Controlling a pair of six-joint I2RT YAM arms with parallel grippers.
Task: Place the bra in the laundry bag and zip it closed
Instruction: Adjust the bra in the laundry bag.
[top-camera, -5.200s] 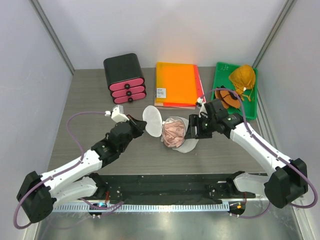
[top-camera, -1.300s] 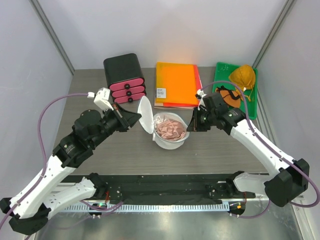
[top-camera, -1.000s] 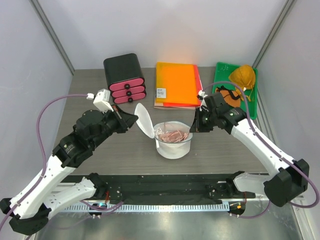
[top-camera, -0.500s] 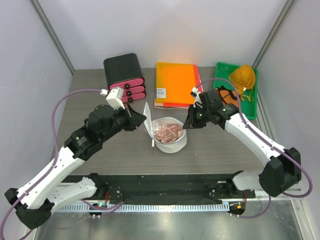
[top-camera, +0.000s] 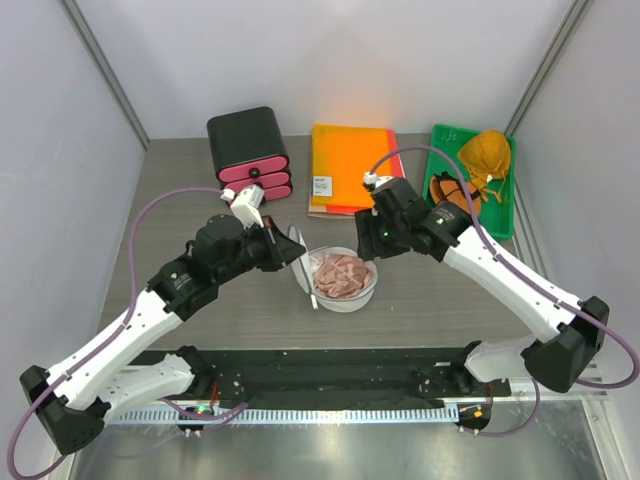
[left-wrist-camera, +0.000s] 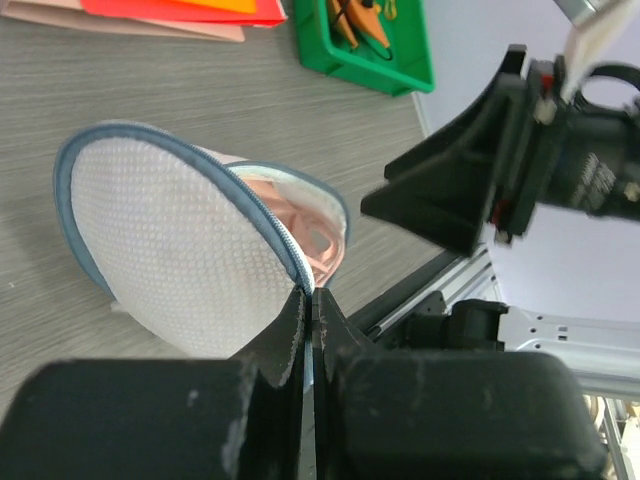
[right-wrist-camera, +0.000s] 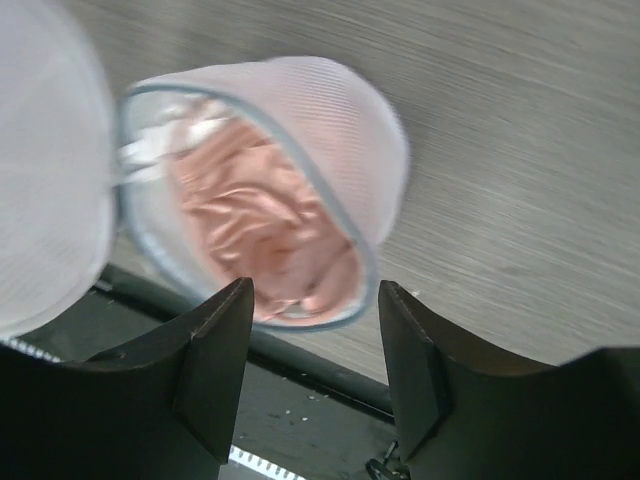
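The laundry bag (top-camera: 345, 297) lies open mid-table, its lower white mesh half holding the pink bra (top-camera: 340, 273). Its lid (top-camera: 300, 268) stands on edge at the left of that half. My left gripper (top-camera: 291, 250) is shut on the lid's zipper rim; in the left wrist view the fingers (left-wrist-camera: 285, 340) pinch the grey-blue rim of the lid (left-wrist-camera: 170, 250), with the bra (left-wrist-camera: 318, 232) behind it. My right gripper (top-camera: 363, 246) is open and empty, just above the bag's far right rim. The right wrist view shows the bra (right-wrist-camera: 255, 225) in the mesh half (right-wrist-camera: 335, 125) between its spread fingers (right-wrist-camera: 215, 350).
A black box with pink drawers (top-camera: 249, 152) stands at the back left. Orange folders (top-camera: 352, 168) lie behind the bag. A green tray (top-camera: 503, 205) with orange and brown items is at the back right. A black rail (top-camera: 330, 370) runs along the near edge.
My left gripper has moved right with the lid, bringing it closer over the filled half. My right gripper has moved left, over the bag's far rim.
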